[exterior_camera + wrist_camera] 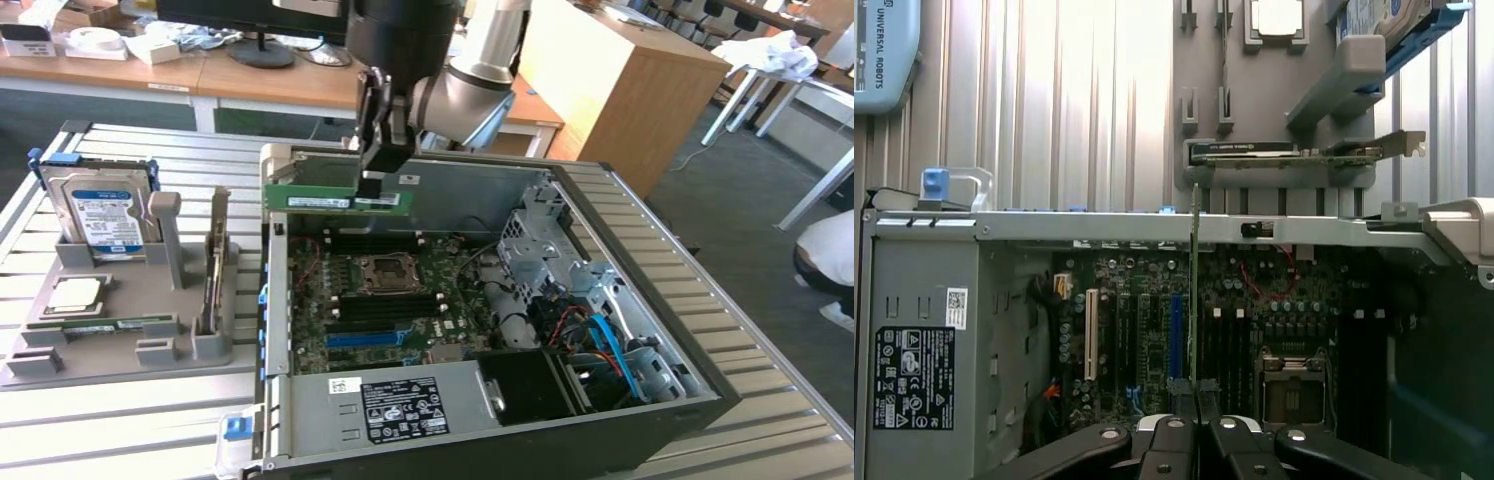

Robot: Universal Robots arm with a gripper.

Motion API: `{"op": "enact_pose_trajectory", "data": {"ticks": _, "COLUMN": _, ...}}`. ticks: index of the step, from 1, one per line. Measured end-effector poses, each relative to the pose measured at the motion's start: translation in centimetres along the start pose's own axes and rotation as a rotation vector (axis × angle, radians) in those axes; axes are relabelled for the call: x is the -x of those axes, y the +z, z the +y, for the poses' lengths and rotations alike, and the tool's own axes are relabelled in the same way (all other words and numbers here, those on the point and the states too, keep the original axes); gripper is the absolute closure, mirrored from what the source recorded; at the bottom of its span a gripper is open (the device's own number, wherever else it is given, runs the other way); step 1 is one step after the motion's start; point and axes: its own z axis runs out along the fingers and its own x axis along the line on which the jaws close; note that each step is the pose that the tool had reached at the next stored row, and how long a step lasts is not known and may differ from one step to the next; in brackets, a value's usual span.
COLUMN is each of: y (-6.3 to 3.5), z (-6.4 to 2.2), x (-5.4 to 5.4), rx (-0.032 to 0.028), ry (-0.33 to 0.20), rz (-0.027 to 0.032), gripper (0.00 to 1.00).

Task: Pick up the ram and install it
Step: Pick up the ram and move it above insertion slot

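The ram (334,200), a long green stick with a white label, hangs level in the air over the back part of the open computer case (641,420). My gripper (374,185) is shut on its upper edge near the exterior view's right end. In the wrist view the ram (1195,290) shows edge-on as a thin line running out from my gripper (1195,402), above the motherboard (1144,330). Black memory slots (1229,345) lie beside the processor socket (1291,385). The stick is above the board, not touching it.
A grey holder tray (120,335) stands at the exterior view's left with a blue-labelled hard drive (104,215), a silver processor chip (74,295) and an upright card (214,270). The power supply (387,405) fills the case's near corner. A person (821,260) is at the exterior view's right edge.
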Motion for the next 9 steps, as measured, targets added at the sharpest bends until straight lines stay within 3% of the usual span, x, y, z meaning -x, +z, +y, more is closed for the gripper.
{"op": "enact_pose_trajectory", "data": {"ticks": 9, "y": -0.06, "z": -1.38, "x": 0.0, "rx": 0.0, "ry": 0.0, "rz": 0.0, "gripper": 0.88}}
